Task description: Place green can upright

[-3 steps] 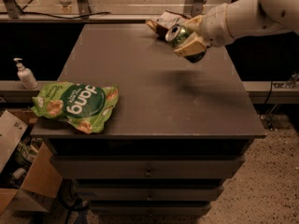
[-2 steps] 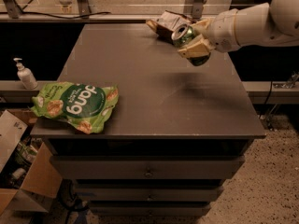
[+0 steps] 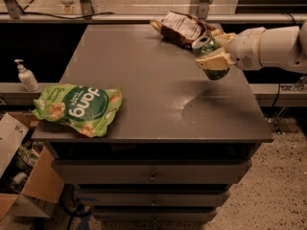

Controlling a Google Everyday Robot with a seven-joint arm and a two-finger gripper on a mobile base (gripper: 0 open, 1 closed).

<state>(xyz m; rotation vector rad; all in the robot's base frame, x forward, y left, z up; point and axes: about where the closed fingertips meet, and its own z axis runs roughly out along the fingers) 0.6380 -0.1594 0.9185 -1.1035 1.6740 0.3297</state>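
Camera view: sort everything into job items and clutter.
Job: green can, tilted, held in the gripper over the right rear of the table.
Clutter: green snack bag, brown wrapper, pump bottle, cardboard box.

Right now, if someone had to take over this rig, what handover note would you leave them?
Gripper: shut on the green can, held in the air over the right rear part of the table.
Can: tilted, silver top facing up and left.
Done: can grasped and lifted.
Left: turn it upright, set it on bare tabletop, release.
Nearby: brown bag just behind the can; green snack bag at front left.
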